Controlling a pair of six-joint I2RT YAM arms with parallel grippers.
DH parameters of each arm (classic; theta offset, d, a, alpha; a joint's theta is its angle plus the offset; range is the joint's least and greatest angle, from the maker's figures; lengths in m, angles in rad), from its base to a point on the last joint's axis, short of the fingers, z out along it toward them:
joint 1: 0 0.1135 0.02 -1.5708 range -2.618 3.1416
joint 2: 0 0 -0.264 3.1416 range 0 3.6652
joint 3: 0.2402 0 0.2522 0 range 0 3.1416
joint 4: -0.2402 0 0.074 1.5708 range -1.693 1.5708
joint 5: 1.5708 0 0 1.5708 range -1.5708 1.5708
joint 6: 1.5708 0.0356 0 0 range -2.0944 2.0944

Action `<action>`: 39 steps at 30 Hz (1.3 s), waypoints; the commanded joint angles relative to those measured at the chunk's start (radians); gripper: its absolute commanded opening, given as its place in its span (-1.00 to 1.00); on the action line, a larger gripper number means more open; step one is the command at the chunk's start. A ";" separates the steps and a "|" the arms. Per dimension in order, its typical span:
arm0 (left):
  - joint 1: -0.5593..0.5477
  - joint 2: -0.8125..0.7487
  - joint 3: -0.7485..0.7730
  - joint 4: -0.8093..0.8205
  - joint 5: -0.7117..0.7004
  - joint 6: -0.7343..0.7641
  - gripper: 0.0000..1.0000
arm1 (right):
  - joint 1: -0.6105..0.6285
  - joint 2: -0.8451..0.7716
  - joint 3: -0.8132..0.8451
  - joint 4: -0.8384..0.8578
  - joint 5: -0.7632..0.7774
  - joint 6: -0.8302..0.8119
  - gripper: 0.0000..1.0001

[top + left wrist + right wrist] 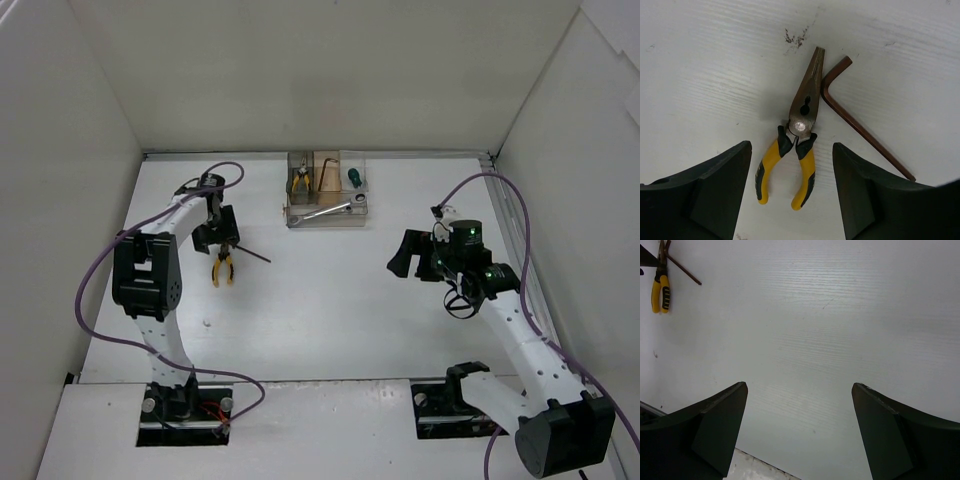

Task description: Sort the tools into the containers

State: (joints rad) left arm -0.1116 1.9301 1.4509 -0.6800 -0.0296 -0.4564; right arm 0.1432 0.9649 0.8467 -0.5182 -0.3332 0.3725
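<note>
At both wrists, hex key [865,135] shows its bend.

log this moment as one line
left gripper: open, over pliers and hex key on table | right gripper: open, over table | box: partly filled | phase: likely pre-grasp, pliers

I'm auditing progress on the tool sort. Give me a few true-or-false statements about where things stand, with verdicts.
1. The left gripper is open over yellow-handled pliers lying on the table. True.
2. The L-shaped hex key beside those pliers sits in the organizer box. False: it lies on the table.
3. A silver wrench lies in the box's front tray. True.
4. The right gripper holds a screwdriver. False: it is open and empty; the green-handled screwdriver is in the box.
</note>
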 commanded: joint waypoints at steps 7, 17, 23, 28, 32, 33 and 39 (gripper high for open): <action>-0.026 -0.023 -0.032 -0.016 0.010 0.001 0.22 | 0.002 0.014 0.029 0.035 0.008 -0.004 0.66; -0.026 -0.002 -0.032 -0.036 -0.010 -0.007 0.18 | 0.001 0.006 0.025 0.035 0.005 -0.003 0.66; -0.026 0.012 -0.003 -0.029 -0.012 0.012 0.10 | 0.004 0.006 0.023 0.035 -0.004 0.000 0.66; -0.026 0.026 0.019 -0.033 -0.009 0.021 0.04 | 0.002 -0.003 0.017 0.035 0.000 0.000 0.66; -0.026 0.041 0.028 -0.035 -0.012 0.025 0.03 | 0.004 -0.003 0.018 0.035 -0.003 0.003 0.66; -0.026 0.043 0.028 -0.033 -0.010 0.025 0.02 | 0.004 0.000 0.020 0.035 -0.003 0.003 0.66; -0.036 0.044 0.019 -0.046 -0.003 0.021 -0.14 | 0.004 -0.002 0.020 0.035 0.002 0.003 0.66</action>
State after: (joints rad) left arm -0.1349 1.9862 1.4357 -0.7029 -0.0261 -0.4469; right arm 0.1436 0.9695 0.8467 -0.5190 -0.3336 0.3729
